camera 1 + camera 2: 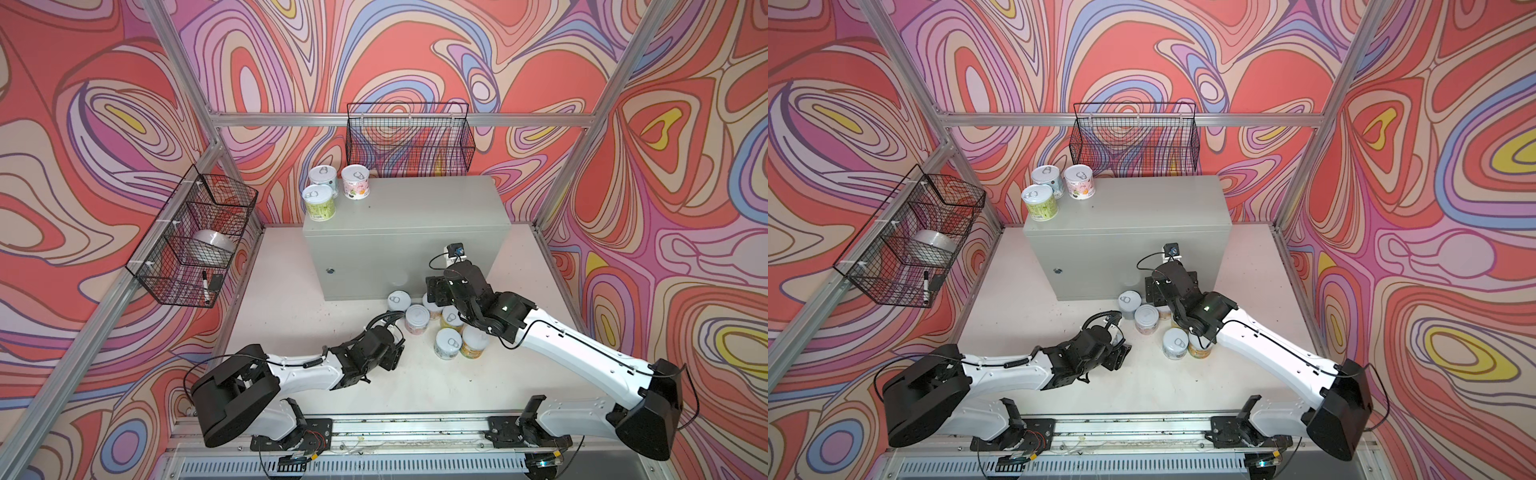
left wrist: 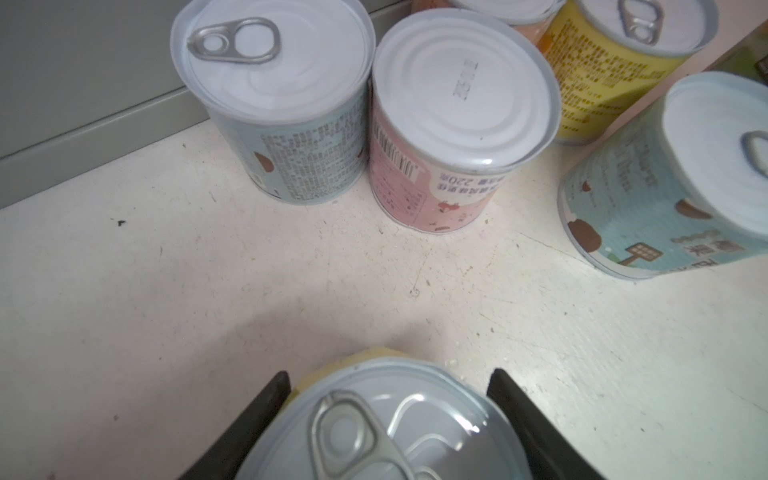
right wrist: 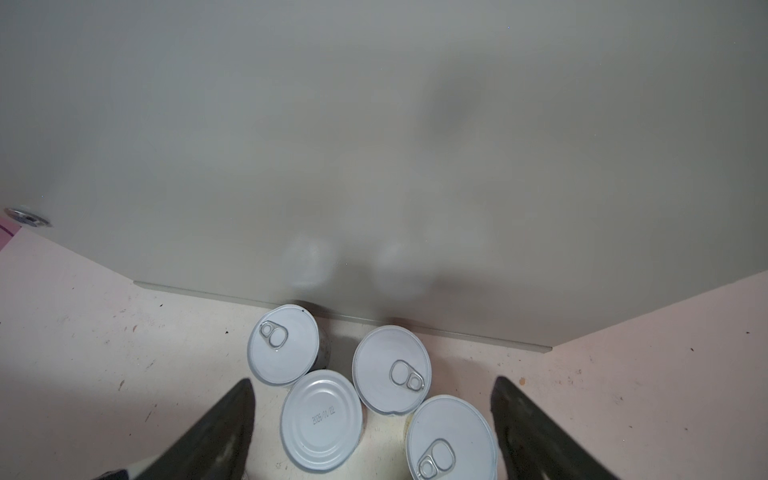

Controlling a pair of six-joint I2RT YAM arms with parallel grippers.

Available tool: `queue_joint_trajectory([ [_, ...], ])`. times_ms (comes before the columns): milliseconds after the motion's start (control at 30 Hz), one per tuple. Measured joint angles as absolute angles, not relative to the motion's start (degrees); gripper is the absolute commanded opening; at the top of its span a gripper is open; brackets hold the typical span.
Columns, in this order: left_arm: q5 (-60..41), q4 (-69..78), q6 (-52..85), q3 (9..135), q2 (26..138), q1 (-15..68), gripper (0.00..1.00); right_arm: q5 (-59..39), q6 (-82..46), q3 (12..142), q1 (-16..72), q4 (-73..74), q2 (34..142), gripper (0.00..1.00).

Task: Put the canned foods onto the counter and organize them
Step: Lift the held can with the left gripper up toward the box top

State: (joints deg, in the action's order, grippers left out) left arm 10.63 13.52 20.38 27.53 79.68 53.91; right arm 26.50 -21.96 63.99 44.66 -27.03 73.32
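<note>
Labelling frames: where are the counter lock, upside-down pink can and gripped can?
lock [image 1: 329, 270]: a top view, round face.
upside-down pink can [image 2: 461, 91]: left wrist view, upturned base.
gripped can [image 2: 432, 419]: left wrist view, lid.

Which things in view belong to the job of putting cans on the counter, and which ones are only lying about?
Job: counter; three cans on it; loose cans on the table; yellow can in left gripper.
Lying about: two wire baskets; tape roll; marker.
</note>
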Motion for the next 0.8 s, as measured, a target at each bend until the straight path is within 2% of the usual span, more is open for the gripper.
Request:
queue_joint_trajectory([
  [133, 10.7, 10.5, 20.4, 28.6, 78.8, 53.5, 0.0, 26.5, -22.0, 64.8, 44.6, -27.3, 73.3, 0.92],
  [167, 10.3, 0.3, 19.9, 33.5, 77.7, 53.0, 0.0, 26.5, -22.0, 65.5, 44.6, -27.9, 73.4, 0.92],
  [233, 10.2, -11.3, 19.5, 44.1, 75.2, 51.8, 0.0, 26.7, -22.2, 67.1, 44.4, -28.2, 73.4, 0.91],
  [433, 9.5, -24.5, 18.3, 72.1, 70.3, 47.7, 0.0, 27.9, -22.6, 71.8, 43.6, -28.3, 73.3, 0.91],
  [800, 6.9, -46.0, 16.0, 93.4, 78.8, 40.1, 0.0, 29.1, -21.5, 76.8, 42.7, -28.3, 72.8, 0.91],
])
